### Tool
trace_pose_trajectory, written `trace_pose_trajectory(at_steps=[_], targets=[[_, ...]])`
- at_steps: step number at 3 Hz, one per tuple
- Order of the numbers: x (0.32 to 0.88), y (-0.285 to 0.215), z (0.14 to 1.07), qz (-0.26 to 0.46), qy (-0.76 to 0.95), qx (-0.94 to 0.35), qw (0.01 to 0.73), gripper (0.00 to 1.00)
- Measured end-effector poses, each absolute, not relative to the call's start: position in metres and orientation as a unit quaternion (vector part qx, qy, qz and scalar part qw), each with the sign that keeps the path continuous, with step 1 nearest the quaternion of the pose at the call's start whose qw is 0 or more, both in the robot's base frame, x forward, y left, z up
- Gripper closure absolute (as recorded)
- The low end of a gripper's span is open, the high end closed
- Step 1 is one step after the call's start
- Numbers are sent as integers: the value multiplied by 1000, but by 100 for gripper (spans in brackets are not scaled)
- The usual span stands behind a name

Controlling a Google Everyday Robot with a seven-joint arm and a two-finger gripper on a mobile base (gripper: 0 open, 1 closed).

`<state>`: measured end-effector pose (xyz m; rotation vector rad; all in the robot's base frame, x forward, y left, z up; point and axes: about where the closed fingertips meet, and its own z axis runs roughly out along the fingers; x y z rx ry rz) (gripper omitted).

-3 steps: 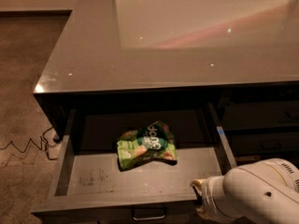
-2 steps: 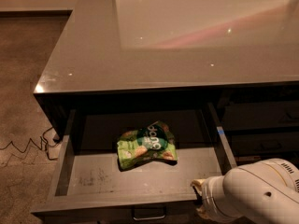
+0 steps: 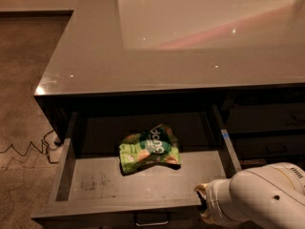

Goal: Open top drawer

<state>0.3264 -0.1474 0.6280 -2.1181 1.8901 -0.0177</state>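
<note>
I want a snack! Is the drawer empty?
No, a green snack bag lies in the top drawer; the hand is by its front right corner.

Arm point(image 3: 259, 197): fat white rounded shell, 1 small dark hole, dark striped band on upper side. Gripper point(image 3: 204, 202): cream-tan, at front-right corner of top drawer point(image 3: 95, 181).

The front of the top drawer point(image 3: 143, 185) is running off the lower edge, its pull point(image 3: 151, 220) showing whole. The gripper point(image 3: 204, 203), at the drawer's front right corner, is sitting behind the white arm point(image 3: 267, 197), itself being cropped right and below. Print on the green packet point(image 3: 150, 149) is blurring out.
</note>
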Motion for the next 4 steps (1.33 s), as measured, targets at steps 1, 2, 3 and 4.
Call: trace_pose_trajectory(at_steps=[1, 2, 3, 4], targets=[[319, -149, 631, -4, 657, -738, 155, 12], [309, -145, 659, -26, 647, -740, 182, 0], [305, -139, 686, -48, 630, -749, 199, 0], [305, -138, 703, -56, 621, -753, 211, 0]])
